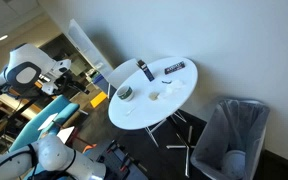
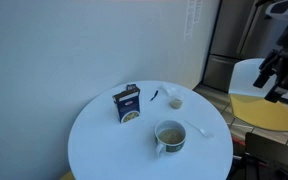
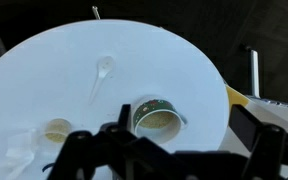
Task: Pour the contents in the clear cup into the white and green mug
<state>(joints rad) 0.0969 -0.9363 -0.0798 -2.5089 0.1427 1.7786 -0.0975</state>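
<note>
1. On the round white table (image 2: 94,140), the small squat white and green mug (image 2: 170,135) is being kept upright near the middle, with pale matter showing inside.
2. The small clear cup (image 2: 175,101) is being left standing apart; the pour is being judged unconfirmed.
3. The black gripper (image 3: 169,140) is being held spread and empty.
4. A blue carton (image 2: 128,103) and a white plastic spoon (image 3: 102,75) are being noted nearby, neither blocking.

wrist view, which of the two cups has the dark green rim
The white and green mug, the bigger one mid-view; the clear cup left of it is smaller and pale.
</note>
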